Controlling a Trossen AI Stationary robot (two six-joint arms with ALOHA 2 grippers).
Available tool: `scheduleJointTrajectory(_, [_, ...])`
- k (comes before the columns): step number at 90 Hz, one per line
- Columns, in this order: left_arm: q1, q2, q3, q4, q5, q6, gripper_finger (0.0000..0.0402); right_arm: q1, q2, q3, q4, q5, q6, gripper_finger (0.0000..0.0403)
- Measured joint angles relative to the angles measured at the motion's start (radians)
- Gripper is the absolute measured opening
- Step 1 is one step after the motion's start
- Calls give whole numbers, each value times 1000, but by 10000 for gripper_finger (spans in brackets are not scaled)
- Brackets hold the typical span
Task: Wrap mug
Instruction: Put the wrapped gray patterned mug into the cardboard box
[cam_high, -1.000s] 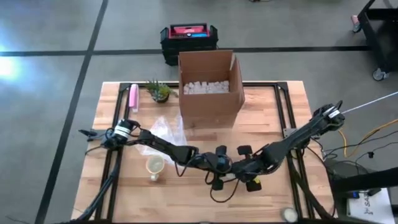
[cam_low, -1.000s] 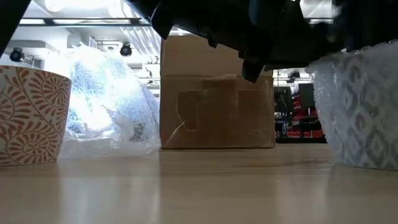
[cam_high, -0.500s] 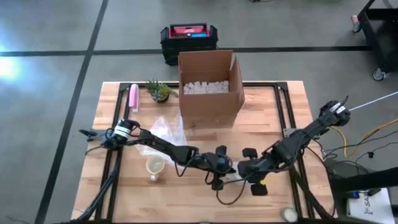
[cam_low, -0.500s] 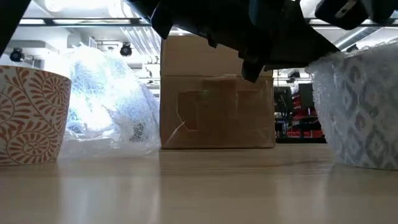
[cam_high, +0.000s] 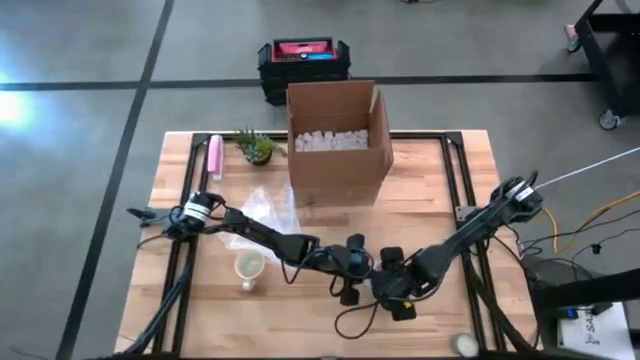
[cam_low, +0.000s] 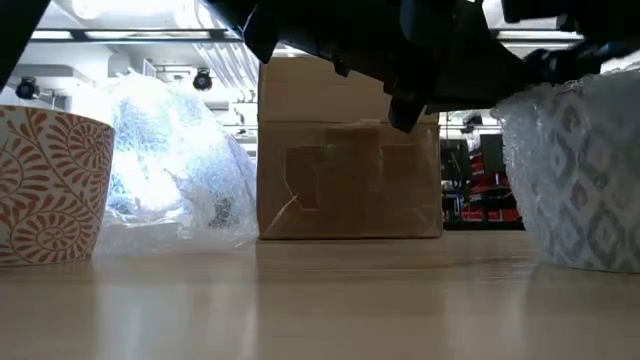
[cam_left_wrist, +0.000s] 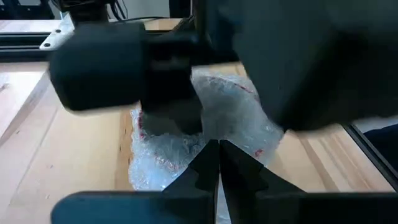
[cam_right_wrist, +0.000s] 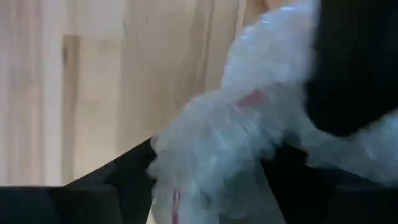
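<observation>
The wrapped mug (cam_low: 580, 170) fills the right edge of my low view, upright on the table (cam_low: 300, 300), bubble wrap around it. From above, I see both grippers meet at lower centre — left gripper (cam_high: 352, 281), right gripper (cam_high: 393, 291). In my left wrist view the fingers (cam_left_wrist: 202, 171) are pressed together over the bubble wrap (cam_left_wrist: 230, 124); right's grip I cannot tell.
</observation>
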Motion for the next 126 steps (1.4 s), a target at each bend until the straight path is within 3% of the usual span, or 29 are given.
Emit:
scheduleJointTrajectory(7, [0,-11,0,-18,0,0,0,0,24,1,-5,-2,-5,211])
scheduleJointTrajectory(23, [-9,-109,-5,-181,1,0,0,1,-3,5,-21,-49,-9,49])
scheduleJointTrajectory(28, [-15,-158,-5,-242,0,0,0,2,-21,14,-52,-61,-22,20])
scheduleJointTrajectory(43, [-38,-309,-1,-438,-3,-1,0,4,-127,103,-122,-60,-47,34])
scheduleJointTrajectory(54, [-50,-384,-2,-593,-39,-2,0,0,-206,191,-173,-26,-123,17])
scheduleJointTrajectory(68, [-59,-425,-2,-712,-142,2,0,-22,-314,318,-130,143,-280,10])
scheduleJointTrajectory(87, [-62,-418,-89,-633,-151,-3,0,-121,-424,413,27,345,-514,13])
scheduleJointTrajectory(98, [-62,-416,-216,-465,-125,-17,0,-269,-471,443,193,350,-648,13])
scheduleJointTrajectory(112, [-58,-416,-371,-242,-125,3,0,-546,-454,452,324,338,-748,13])
scheduleJointTrajectory(126, [-41,-416,-415,-215,-125,19,0,-866,-388,456,405,97,-686,13])
